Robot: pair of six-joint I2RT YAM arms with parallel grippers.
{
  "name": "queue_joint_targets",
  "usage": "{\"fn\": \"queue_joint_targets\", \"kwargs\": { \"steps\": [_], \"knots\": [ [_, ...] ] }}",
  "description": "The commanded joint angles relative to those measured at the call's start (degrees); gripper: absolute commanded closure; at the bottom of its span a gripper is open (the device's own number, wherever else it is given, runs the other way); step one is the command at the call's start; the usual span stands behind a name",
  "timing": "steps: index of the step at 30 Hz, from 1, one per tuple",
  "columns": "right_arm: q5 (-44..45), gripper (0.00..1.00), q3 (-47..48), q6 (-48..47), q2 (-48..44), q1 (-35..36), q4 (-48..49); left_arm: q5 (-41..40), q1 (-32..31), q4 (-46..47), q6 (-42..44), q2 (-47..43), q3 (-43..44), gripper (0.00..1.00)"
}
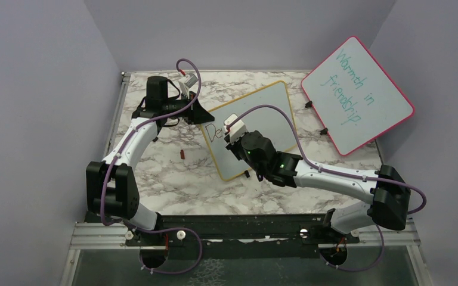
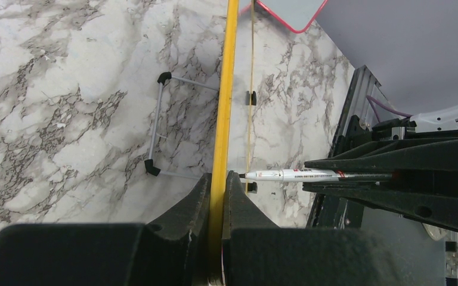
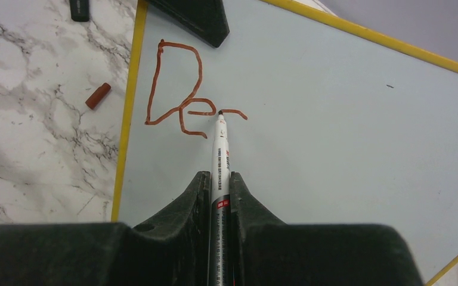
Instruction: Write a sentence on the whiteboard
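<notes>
The whiteboard (image 1: 262, 119) with the yellow frame stands tilted at the table's middle. My left gripper (image 1: 203, 115) is shut on its left edge; in the left wrist view the yellow frame (image 2: 223, 107) runs between the closed fingers of the gripper (image 2: 218, 176). My right gripper (image 3: 219, 174) is shut on a white marker (image 3: 220, 152), whose tip touches the board (image 3: 346, 131). The sentence (image 3: 179, 95) reads "De" plus a short stroke, in red-brown ink. It looks dark in the top view (image 1: 216, 132), beside the right gripper (image 1: 231, 140). The marker also shows in the left wrist view (image 2: 298, 175).
A pink-red-framed board (image 1: 358, 95) with teal handwriting stands at the back right. A red marker cap (image 1: 183, 154) lies on the marble left of the whiteboard and shows in the right wrist view (image 3: 98, 96). A wire stand (image 2: 158, 125) sits behind the whiteboard.
</notes>
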Motion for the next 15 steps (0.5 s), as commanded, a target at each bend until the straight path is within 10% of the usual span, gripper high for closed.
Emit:
{"fn": "queue_joint_targets", "kwargs": {
  "steps": [1, 15],
  "knots": [
    [-2.2, 1.00, 1.4, 0.0, 0.5, -0.4, -2.9, -9.6, 0.3, -3.9, 5.1, 2.9, -0.9, 1.00],
    [-1.0, 1.00, -0.5, 0.7, -1.0, -0.4, -7.2, -9.5, 0.3, -3.9, 5.1, 3.1, -0.9, 1.00]
  ]
}}
